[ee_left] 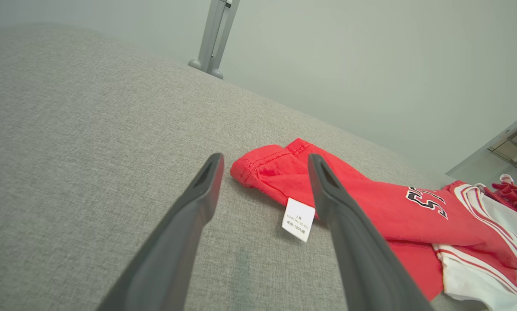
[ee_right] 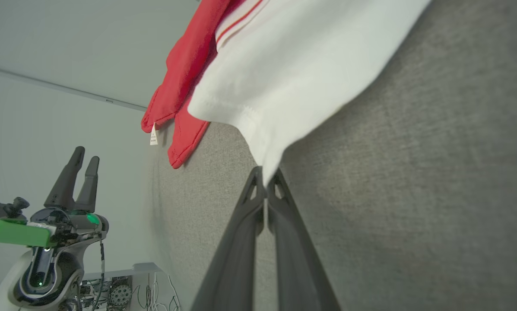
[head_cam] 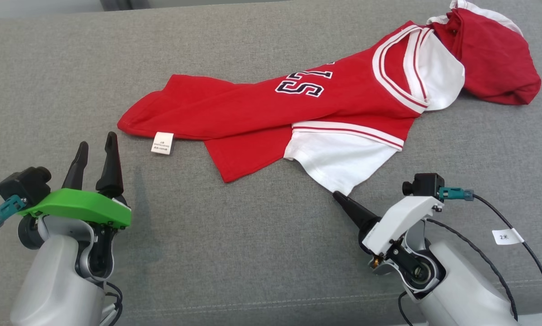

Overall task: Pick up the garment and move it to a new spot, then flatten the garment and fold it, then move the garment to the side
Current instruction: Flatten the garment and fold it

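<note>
Grey woven cloth covers the surface (head_cam: 234, 262) from the near side to the far, with a pale wall beyond it in the wrist views. Near and to the right, the right end effector (head_cam: 338, 195) has its two fingers pressed together. In its wrist view the pointed corner of the white sleeve (head_cam: 338, 163) runs in between the fingertips, so it looks pinched on that corner. That corner is the loose edge nearest this arm, and it probably serves as a handle to lift from.

The left end effector (head_cam: 96, 145) hovers near and to the left with its fingers spread and nothing between them. It points at the red hem, where a white label (head_cam: 162, 143) lies just beyond the fingertips, and seems ready for a second hold.

The garment (head_cam: 343, 95) lies twisted on a diagonal from centre to far right. Some dark red cloth (head_cam: 492, 59) is bunched close to the far right edge. Bare cloth spreads widely on the left and near sides, the likelier room for dragging and flattening. A one-corner hold may let the rest trail.
</note>
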Available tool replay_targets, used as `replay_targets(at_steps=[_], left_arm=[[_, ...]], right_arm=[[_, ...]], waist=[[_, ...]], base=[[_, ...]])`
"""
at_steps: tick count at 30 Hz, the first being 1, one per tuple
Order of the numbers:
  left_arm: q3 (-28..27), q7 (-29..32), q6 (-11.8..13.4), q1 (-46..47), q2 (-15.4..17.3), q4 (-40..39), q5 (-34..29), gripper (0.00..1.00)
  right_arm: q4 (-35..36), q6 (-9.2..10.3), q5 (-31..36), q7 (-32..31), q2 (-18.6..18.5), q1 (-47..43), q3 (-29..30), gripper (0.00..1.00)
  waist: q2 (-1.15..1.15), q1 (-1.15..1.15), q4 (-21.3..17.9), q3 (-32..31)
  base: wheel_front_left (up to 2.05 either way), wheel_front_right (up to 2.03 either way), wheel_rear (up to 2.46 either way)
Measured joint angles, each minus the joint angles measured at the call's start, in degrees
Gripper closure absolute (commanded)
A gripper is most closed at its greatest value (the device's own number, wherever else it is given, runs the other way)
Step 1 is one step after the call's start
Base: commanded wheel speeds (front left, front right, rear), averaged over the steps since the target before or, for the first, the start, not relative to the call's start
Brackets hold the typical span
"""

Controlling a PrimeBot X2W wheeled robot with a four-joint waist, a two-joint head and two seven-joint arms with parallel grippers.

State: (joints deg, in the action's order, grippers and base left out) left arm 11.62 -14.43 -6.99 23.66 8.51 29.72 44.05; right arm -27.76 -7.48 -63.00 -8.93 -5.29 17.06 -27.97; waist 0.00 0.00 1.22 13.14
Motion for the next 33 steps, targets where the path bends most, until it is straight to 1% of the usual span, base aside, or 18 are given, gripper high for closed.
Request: replay_targets(at_steps=[5, 13, 18, 19, 28, 33], left_arm=[[-0.24, 0.0, 0.0, -0.05, 0.0, -0.02, -0.52, 0.0], [-0.38, 0.27, -0.04, 0.23, 1.23, 3.77, -0.8, 0.0], [-2.89, 3.18, -0.04, 2.98, 1.07, 7.53, 4.17, 0.0], [-2.89, 3.18, -0.04, 2.98, 1.07, 7.53, 4.17, 0.0], [-7.28, 7.87, -0.05, 8.02, 0.29, 13.41, 11.34, 0.0], [-7.53, 8.95, -0.04, 10.15, 0.35, 15.92, 11.82, 0.0]], right_arm=[[0.78, 0.0, 0.0, 1.12, -0.21, -0.14, 0.78, 1.0], [6.89, 0.01, 0.12, 3.37, -0.42, -0.14, 0.04, 1.0], [8.15, 0.01, 0.44, 3.43, -1.21, -0.09, -0.49, 1.0], [8.15, 0.01, 0.44, 3.43, -1.21, -0.09, -0.49, 1.0], [9.76, 0.01, 0.53, 4.12, -1.23, -0.09, -1.79, 1.0], [10.07, 0.01, 0.53, 4.94, -1.62, -0.12, -1.68, 1.0]], waist=[[0.0, 0.0, -1.46, -0.04], [0.0, 0.0, -3.44, 0.83], [0.0, 0.0, -4.89, 1.66], [0.0, 0.0, -4.89, 1.66], [0.0, 0.0, -7.76, 3.54], [0.0, 0.0, -8.93, 4.53]], base=[[0.0, 0.0, 0.0], [0.0, 0.0, 0.0], [0.0, 0.0, 0.0], [0.0, 0.0, 0.0], [0.0, 0.0, 0.0], [0.0, 0.0, 0.0]])
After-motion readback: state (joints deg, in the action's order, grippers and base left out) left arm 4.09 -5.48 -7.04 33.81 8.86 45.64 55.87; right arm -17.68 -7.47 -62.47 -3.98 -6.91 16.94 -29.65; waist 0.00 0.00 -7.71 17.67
